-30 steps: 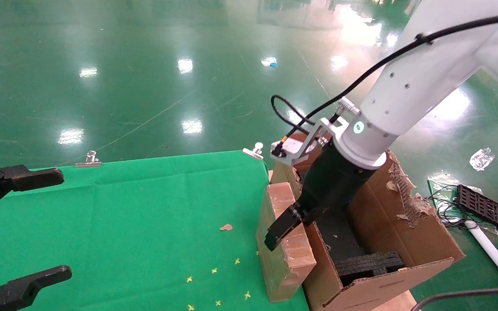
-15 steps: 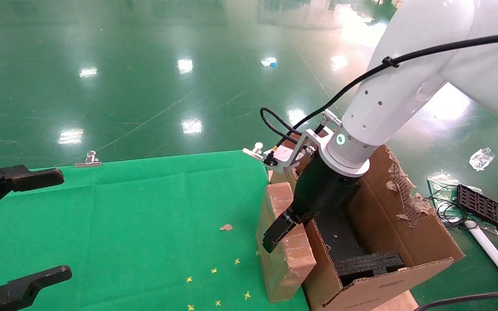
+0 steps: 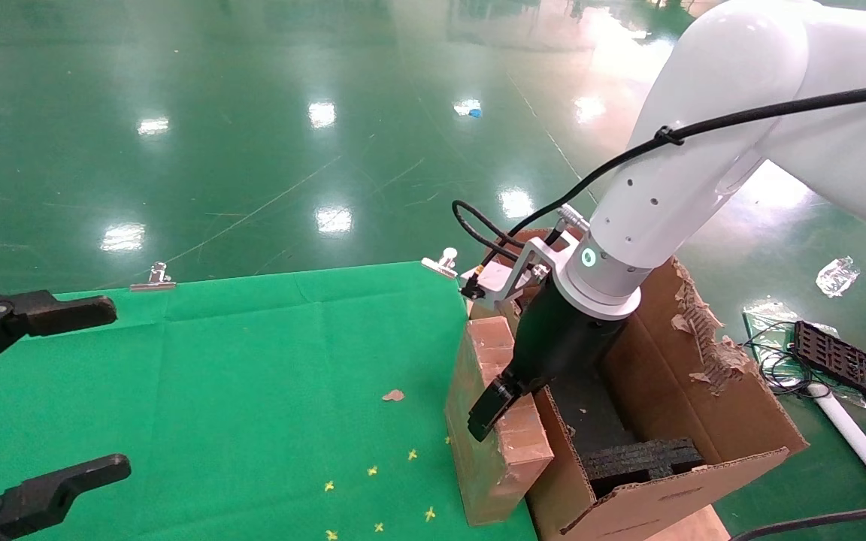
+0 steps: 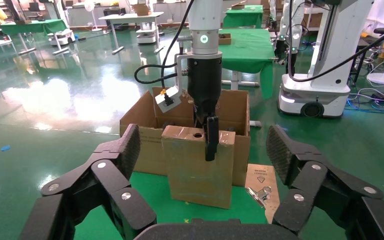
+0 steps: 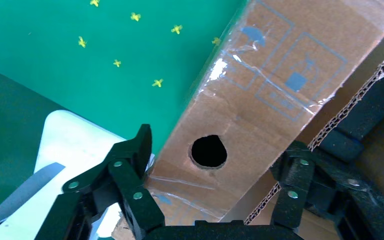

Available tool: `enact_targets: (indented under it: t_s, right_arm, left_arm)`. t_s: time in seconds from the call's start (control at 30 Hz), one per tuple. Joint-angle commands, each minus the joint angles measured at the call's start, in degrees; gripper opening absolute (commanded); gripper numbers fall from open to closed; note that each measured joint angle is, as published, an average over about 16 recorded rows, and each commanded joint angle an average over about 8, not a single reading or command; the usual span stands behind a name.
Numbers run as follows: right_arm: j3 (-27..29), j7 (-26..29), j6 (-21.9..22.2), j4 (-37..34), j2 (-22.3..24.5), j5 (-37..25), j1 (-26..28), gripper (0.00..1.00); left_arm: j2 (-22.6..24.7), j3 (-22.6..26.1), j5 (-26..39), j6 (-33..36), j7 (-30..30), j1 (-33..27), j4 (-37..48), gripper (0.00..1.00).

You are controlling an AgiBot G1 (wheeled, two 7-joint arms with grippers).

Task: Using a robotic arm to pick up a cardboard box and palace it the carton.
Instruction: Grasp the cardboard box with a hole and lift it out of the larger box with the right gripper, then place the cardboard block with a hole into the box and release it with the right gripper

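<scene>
**A:** What is the biggest thing here?

**B:** The green table (image 3: 237,361). Its near edge is cut off. Next is the carton (image 3: 696,406), standing just beside the table's right edge. One flap is torn and ragged. The white robotic arm (image 3: 696,158) reaches down in front of it and hides part of the inside.

**A:** What is in the carton?

**B:** Black foam blocks (image 3: 640,458). I cannot see the bottom.

**A:** Where is the cardboard box?

**B:** The cardboard box (image 3: 497,421) stands upright at the table's right edge, touching the carton's wall. Its top has a round hole (image 5: 209,151).

**A:** What is the right gripper doing?

**B:** The right gripper (image 5: 215,172) sits over the top of the box. One finger is on each side, touching or nearly touching it. I cannot tell if they are squeezing it. In the head view only one finger shows.

**A:** Did anything move?

**B:** The right arm has moved down a little; the box stays where it was.

**A:** And the left gripper?

**B:** The left gripper (image 3: 34,406) hangs over the table's left side, fingers wide apart, holding nothing.
</scene>
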Motion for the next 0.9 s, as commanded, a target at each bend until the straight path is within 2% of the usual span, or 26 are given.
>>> enact_targets:
  t_s: [0.03, 0.33, 0.53, 0.7, 0.9]
  right_arm:
    - [-0.1, 0.3, 0.2, 0.5, 0.0, -0.2, 0.0, 0.0]
    - [-0.5, 0.2, 0.6, 0.8, 0.0, -1.2, -0.4, 0.0]
    - [0.7, -2.2, 2.0, 2.3, 1.5, -0.4, 0.3, 0.0]
    - [4.1, -7.5, 3.7, 3.1, 5.0, 2.7, 2.7, 0.0]
    - [9.9, -18.0, 4.9, -0.5, 10.1, 7.2, 8.1, 0.0]
  left_arm:
    - [0.0, 0.0, 0.0, 0.0, 0.0, 0.0, 0.0, 0.0]
    - [0.0, 0.0, 0.0, 0.0, 0.0, 0.0, 0.0, 0.0]
    - [0.0, 0.1, 0.0, 0.0, 0.0, 0.0, 0.0, 0.0]
    - [0.0, 0.1, -0.1, 0.0, 0.0, 0.0, 0.0, 0.0]
    - [0.0, 0.1, -0.1, 0.0, 0.1, 0.0, 0.0, 0.0]
